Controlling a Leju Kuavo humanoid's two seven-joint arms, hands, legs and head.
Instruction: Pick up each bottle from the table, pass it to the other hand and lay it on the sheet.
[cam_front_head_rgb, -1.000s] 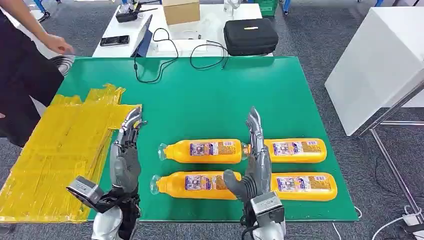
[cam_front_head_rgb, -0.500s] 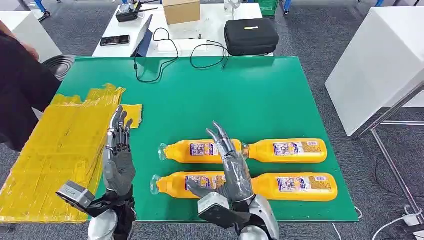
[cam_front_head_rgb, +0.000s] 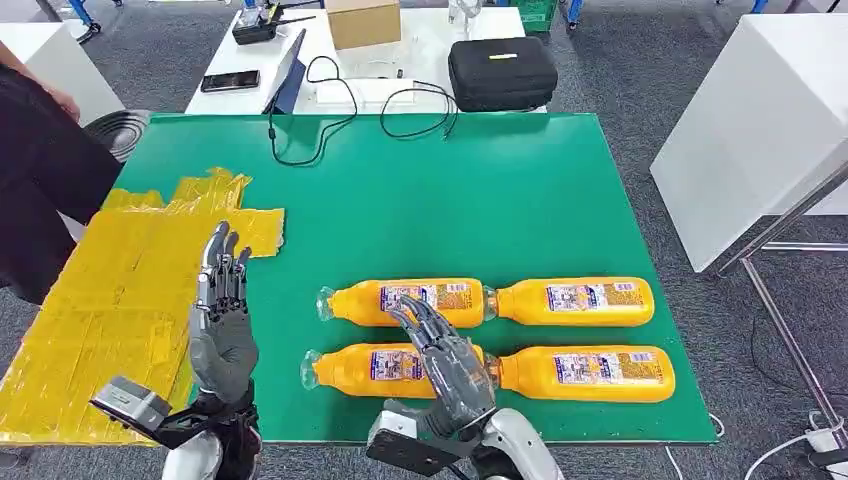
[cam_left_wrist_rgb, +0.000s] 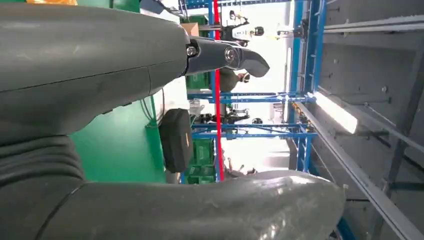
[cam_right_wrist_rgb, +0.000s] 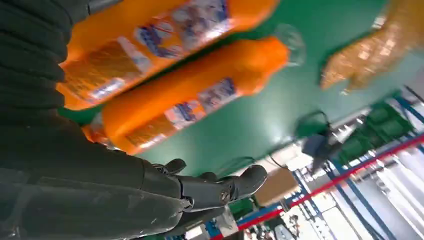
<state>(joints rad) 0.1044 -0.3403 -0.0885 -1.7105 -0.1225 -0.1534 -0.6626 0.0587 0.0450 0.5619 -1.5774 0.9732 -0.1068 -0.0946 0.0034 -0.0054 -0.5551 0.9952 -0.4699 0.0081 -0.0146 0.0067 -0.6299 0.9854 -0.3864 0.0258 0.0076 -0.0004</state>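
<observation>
Right hand (cam_front_head_rgb: 448, 368) has lowered over the near-left bottle (cam_front_head_rgb: 385, 369).

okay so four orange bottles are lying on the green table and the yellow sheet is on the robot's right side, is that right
Not quite. The four orange bottles do lie on the green table, but the yellow sheet is on the robot's left side, beside the left hand. The head view shows it.
</observation>
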